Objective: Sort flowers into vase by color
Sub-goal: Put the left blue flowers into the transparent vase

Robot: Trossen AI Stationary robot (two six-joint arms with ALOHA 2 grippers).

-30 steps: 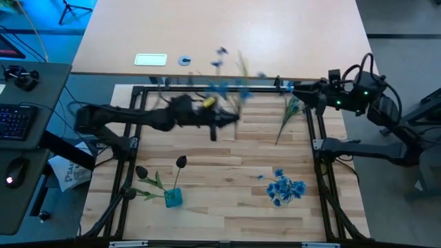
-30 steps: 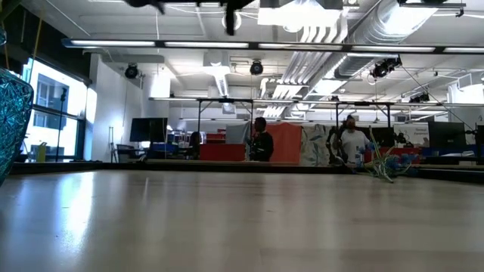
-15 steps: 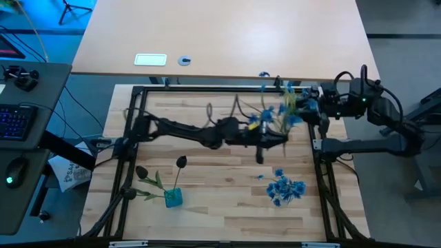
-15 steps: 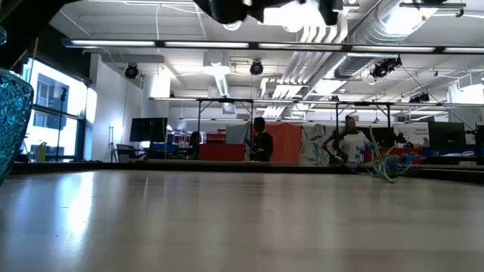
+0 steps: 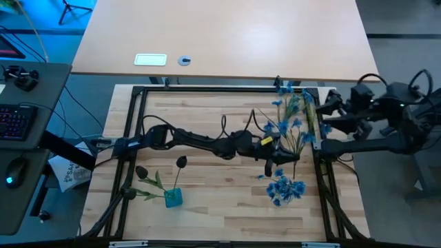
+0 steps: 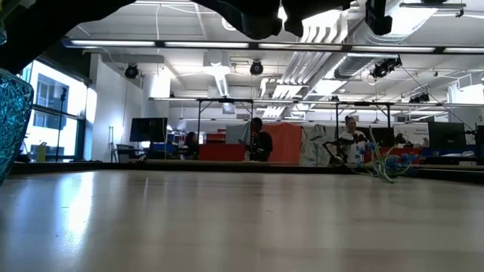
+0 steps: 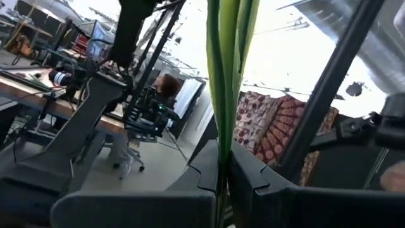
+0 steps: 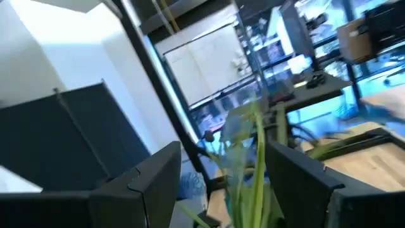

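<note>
My left gripper (image 5: 284, 154) hangs over the table's right half, shut on a blue-blossomed sprig (image 5: 281, 126) just on the far side of the standing bunch of blue flowers (image 5: 284, 187). My right gripper (image 5: 324, 110) is at the right frame rail part open and empty. A teal vase (image 5: 173, 198) at the near left holds a dark-bud stem (image 5: 181, 162) with leaves. My left gripper pinches the sprig's thin green stem (image 7: 221, 166) between its two fingers. The stem runs straight out past the fingertips, and the sprig is lifted clear of the table. My right gripper holds nothing; its fingers stand wider apart than my left gripper's. The stems seen between them are those of my left gripper's sprig.
A black frame (image 5: 207, 88) borders the wooden work area. The teal vase (image 6: 11, 121) stands close at the low view's left edge. A bunch of blue flowers with green stems (image 6: 386, 162) shows far off in the low view. People stand in the room behind.
My left gripper has swept from the far middle toward the table's right and near edges, carrying the blue sprig, and is now just on the far side of the standing blue bunch. My right gripper has moved toward the right and near edges, part open and empty.
</note>
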